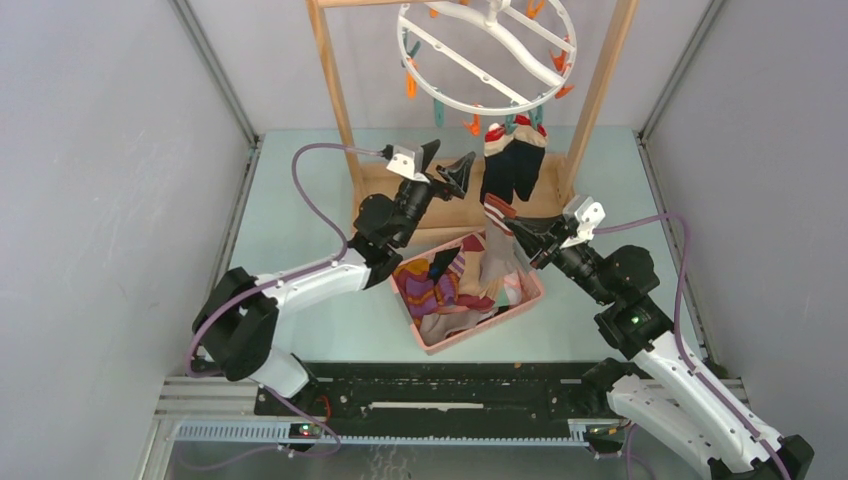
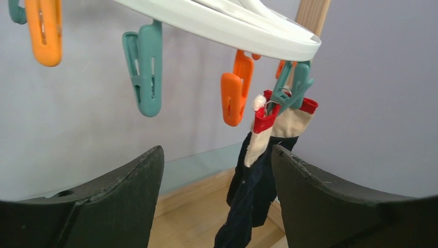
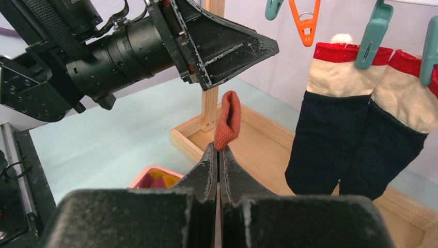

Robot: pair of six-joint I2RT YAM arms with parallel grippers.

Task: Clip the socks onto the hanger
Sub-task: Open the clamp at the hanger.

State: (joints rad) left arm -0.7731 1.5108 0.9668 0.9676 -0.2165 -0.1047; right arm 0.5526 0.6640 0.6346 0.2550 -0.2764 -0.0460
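Socks in a navy pair hang clipped at six o'clock on the hanger. Our right gripper pinches a rust-cuffed sock; our left gripper gapes empty. We should squeeze the orange clip at the pair's ten o'clock wide, then feed the cuff deep.

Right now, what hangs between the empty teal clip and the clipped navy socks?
An empty orange clip hangs between them on the hanger rim, shown in the left wrist view.
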